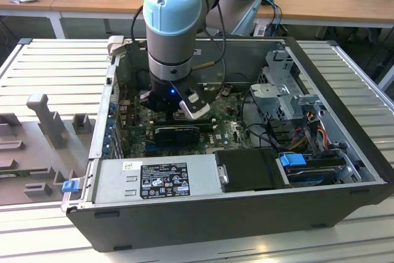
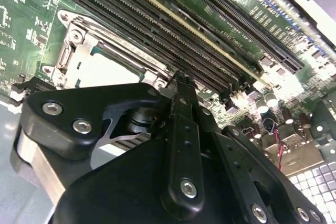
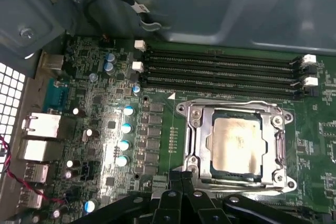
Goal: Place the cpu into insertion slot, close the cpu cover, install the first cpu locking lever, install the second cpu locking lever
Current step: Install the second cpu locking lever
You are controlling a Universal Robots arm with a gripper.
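Note:
The cpu (image 3: 235, 145), a pale silver square, lies flat in the insertion slot (image 3: 287, 184) on the green motherboard. The cpu cover (image 3: 236, 111), a thin silvery frame, lies down around it, the chip showing through its cut-out. In the second wrist view the cpu (image 2: 107, 69) and the cover (image 2: 71, 56) sit just beyond the black fingertips. My gripper (image 3: 181, 179) is shut with nothing between its fingers, its tips close to the near edge of the socket. In the exterior view the gripper (image 1: 180, 108) reaches down inside the open computer case.
Long black memory slots (image 3: 220, 72) run beside the socket. Blue-topped capacitors (image 3: 126, 129) and metal rear ports (image 3: 39, 129) stand to one side. The case wall (image 3: 210, 9) rises behind. A power supply (image 1: 160, 180), a black expansion card (image 1: 178, 132) and a drive cage (image 1: 283, 90) crowd the case.

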